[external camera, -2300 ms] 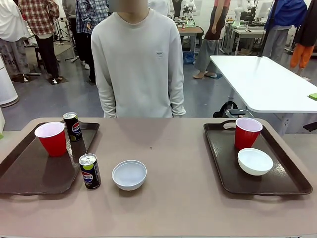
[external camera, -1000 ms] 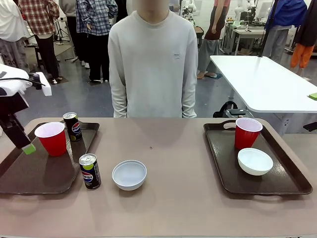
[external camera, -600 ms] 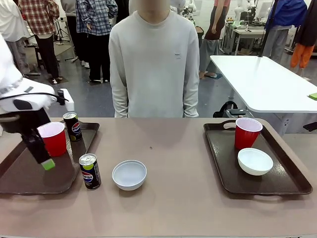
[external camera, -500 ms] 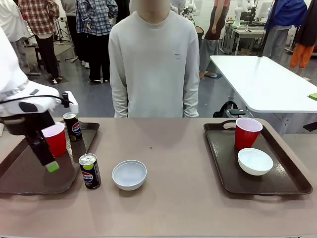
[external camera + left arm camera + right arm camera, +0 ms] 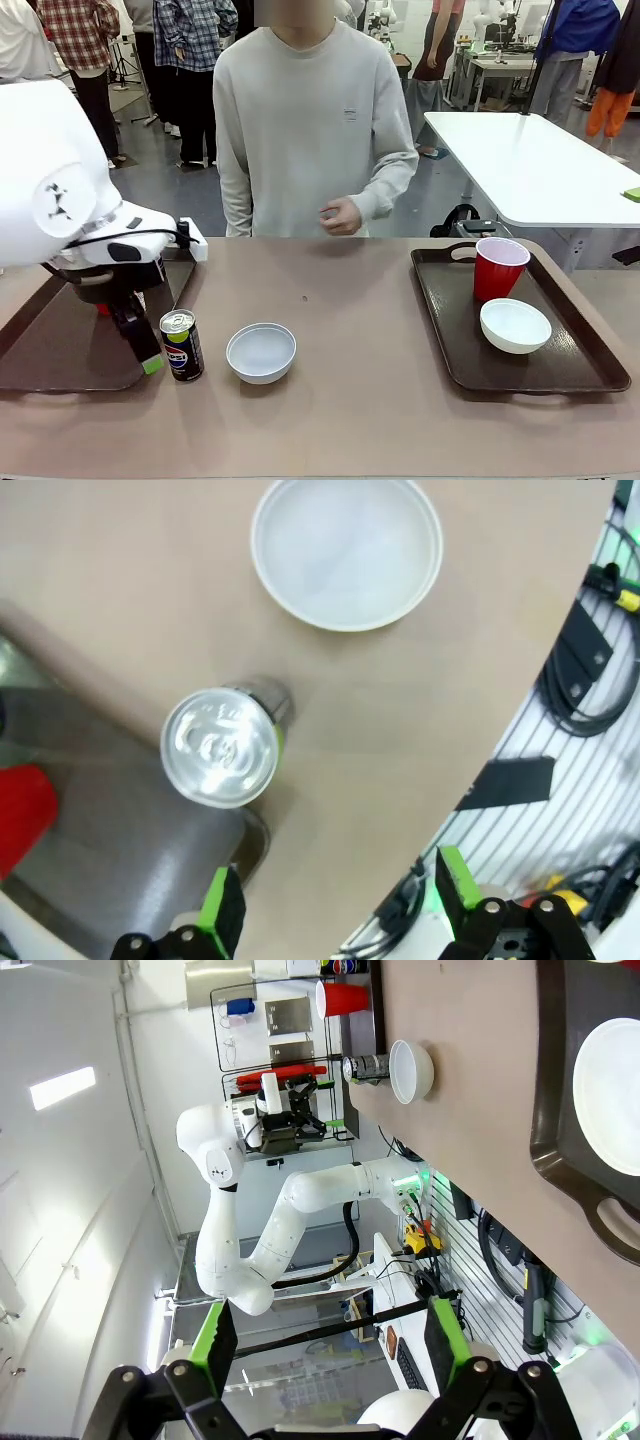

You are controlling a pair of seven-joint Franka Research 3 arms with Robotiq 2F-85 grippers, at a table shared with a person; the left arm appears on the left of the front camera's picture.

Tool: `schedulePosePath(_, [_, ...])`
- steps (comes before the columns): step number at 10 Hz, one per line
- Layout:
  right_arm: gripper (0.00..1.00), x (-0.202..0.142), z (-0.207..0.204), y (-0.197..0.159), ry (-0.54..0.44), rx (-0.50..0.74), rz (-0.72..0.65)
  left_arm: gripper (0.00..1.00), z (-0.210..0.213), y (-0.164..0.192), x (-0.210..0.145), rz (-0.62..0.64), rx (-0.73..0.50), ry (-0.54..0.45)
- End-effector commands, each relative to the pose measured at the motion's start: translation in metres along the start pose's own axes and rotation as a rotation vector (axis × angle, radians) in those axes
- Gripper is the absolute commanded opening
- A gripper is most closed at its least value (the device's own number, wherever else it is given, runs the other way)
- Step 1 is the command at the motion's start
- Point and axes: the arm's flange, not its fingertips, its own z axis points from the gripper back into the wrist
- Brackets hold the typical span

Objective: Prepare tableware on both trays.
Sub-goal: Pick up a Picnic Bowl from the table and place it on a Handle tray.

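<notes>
My left gripper [image 5: 146, 356] hangs open over the near right corner of the left tray [image 5: 50, 365], just left of a Pepsi can [image 5: 181, 345] standing on the table. In the left wrist view the can [image 5: 221, 747] lies ahead of the open left gripper [image 5: 338, 902], with a white bowl [image 5: 346, 550] beyond it and a red cup [image 5: 20, 815] at the edge. The bowl [image 5: 261, 352] sits on the table right of the can. The right tray [image 5: 580, 375] holds a red cup [image 5: 498, 268] and a white bowl [image 5: 515, 325]. My right gripper [image 5: 328, 1345] is open in the air, holding nothing.
A person stands at the far side with one hand [image 5: 340, 215] raised at waist height. My white left arm [image 5: 50, 190] covers the far part of the left tray. The right wrist view shows the right tray's handle end [image 5: 610, 1225] and the left arm [image 5: 260, 1160] farther off.
My left arm swung right across the left tray and down toward the can on the table, covering the left cup and far can. The person lifted a hand.
</notes>
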Motion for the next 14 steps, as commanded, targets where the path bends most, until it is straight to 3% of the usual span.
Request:
schedulePosePath(1, [0.99,-0.002,-0.001,0.003,0.002,0.009,-0.016,1.00,-0.026,-0.011,-0.019,0.011,0.025,-0.005])
schedulePosePath(3, [0.99,-0.002,-0.001,0.003,0.002,0.009,-0.016,1.00,-0.024,-0.010,-0.021,0.004,0.049,-0.029])
schedulePosePath(4, [0.99,-0.002,-0.001,0.003,0.002,0.009,-0.016,1.00,-0.009,-0.008,0.006,-0.011,0.010,0.015])
schedulePosePath(7, [0.99,-0.002,-0.001,0.003,0.002,0.009,-0.016,1.00,-0.009,-0.008,0.007,-0.008,0.022,0.012])
schedulePosePath(9, [0.99,-0.002,-0.001,0.003,0.002,0.009,-0.016,1.00,0.024,0.000,-0.062,0.009,0.017,-0.063])
schedulePosePath(14, [0.99,-0.002,-0.001,0.003,0.002,0.009,-0.016,1.00,0.019,0.011,-0.062,0.025,0.014,-0.035])
